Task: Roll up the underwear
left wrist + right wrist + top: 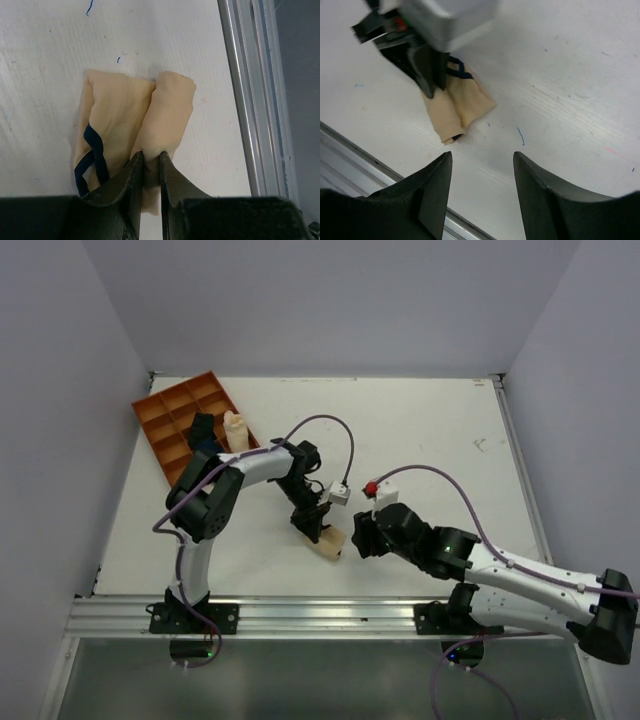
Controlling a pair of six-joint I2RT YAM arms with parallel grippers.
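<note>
The underwear (pixel 329 543) is a beige cloth with a dark edge band, lying partly rolled on the white table near the front rail. In the left wrist view its rolled part (pixel 167 112) lies on the right and the flat part with the band on the left. My left gripper (pixel 151 160) is shut on the near end of the roll. It also shows in the top view (pixel 318 530). My right gripper (pixel 482 159) is open and empty, hovering just right of the underwear (pixel 457 107), not touching it. It shows in the top view (pixel 362 538).
An orange compartment tray (pixel 160 415) stands at the back left and holds a dark blue roll (pixel 203 430) and a cream roll (pixel 235 429). The metal front rail (pixel 250 95) runs close beside the underwear.
</note>
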